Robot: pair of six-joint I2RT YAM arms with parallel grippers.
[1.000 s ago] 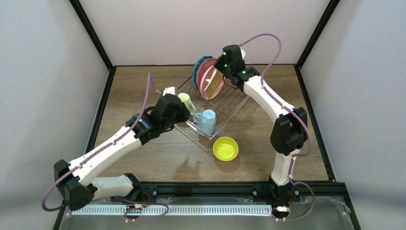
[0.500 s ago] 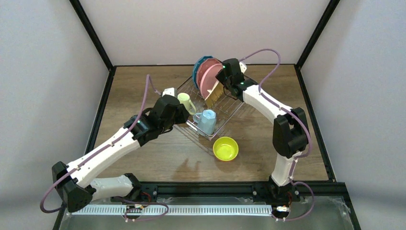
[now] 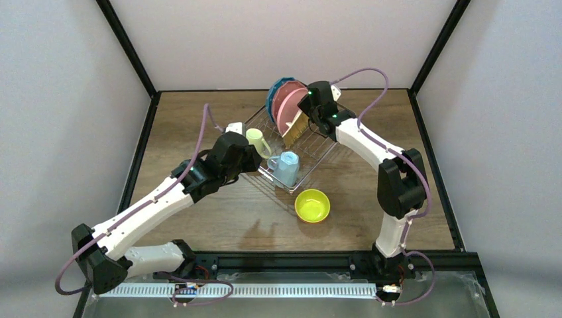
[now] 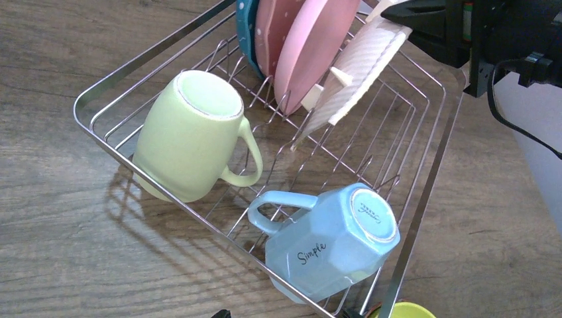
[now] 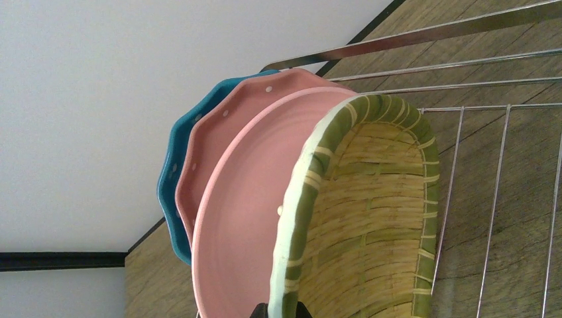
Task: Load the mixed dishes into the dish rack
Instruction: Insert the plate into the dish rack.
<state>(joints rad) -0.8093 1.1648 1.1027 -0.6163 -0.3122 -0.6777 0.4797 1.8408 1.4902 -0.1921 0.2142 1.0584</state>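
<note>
The wire dish rack (image 3: 325, 147) sits mid-table. At its far end a blue dotted plate (image 3: 271, 99) and two pink plates (image 3: 288, 106) stand on edge. The woven tan plate (image 3: 296, 127) leans against them, its rim pinched in my shut right gripper (image 5: 283, 310). Its lower edge sits among the rack wires (image 4: 424, 192). A pale green mug (image 4: 189, 136) and a light blue mug (image 4: 331, 242) lie in the rack's near end. My left gripper (image 3: 248, 156) hovers open and empty at the rack's near-left rim. A lime bowl (image 3: 312, 205) sits on the table in front of the rack.
The wooden table has a black frame along its edges and white walls close behind it. The right arm (image 3: 371, 142) reaches over the rack's right side. The left arm (image 3: 166, 195) stretches across the table's left half.
My right gripper has come down and left with the woven plate, lowering it into the rack against the pink plates. The left arm has hardly moved.
</note>
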